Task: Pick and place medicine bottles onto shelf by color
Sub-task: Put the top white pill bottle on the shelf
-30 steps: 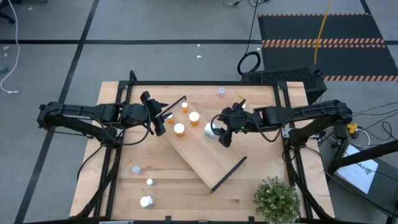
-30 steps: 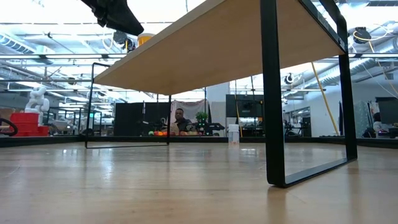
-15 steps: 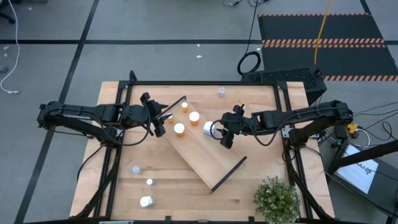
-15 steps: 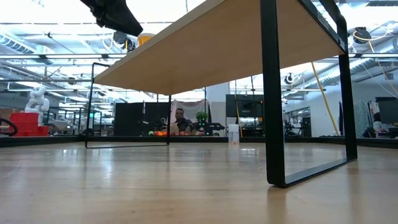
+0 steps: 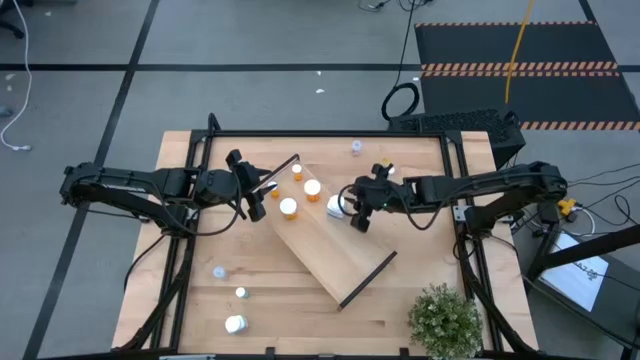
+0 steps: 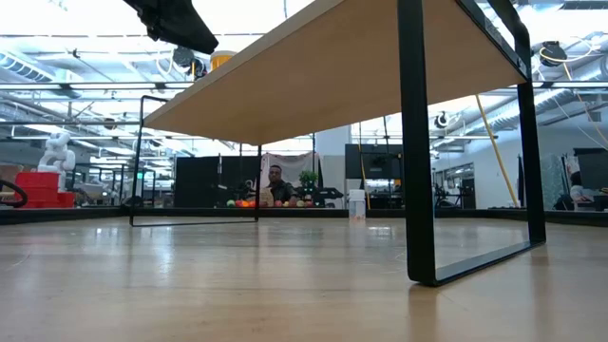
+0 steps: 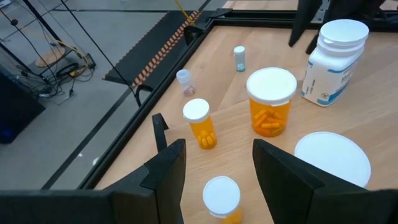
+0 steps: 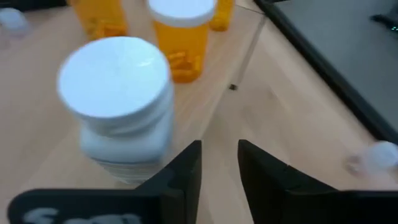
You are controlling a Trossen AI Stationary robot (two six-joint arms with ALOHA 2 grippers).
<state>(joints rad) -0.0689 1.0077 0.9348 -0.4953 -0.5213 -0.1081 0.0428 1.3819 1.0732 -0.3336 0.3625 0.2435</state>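
The shelf lies slantwise on the table. On its far-left part stand orange medicine bottles and a white one. My right gripper hangs just beside the white bottle. Its fingers are open by a narrow gap with nothing between them. My left gripper is open at the shelf's far-left end. Its fingers stand on either side of a small orange bottle without touching it.
Small clear bottles stand on the table at the far side and near the front-left corner. A potted plant sits at the front right. The shelf's dark end walls stick up.
My right gripper has sunk a little beside the white bottle, which stands where it was.
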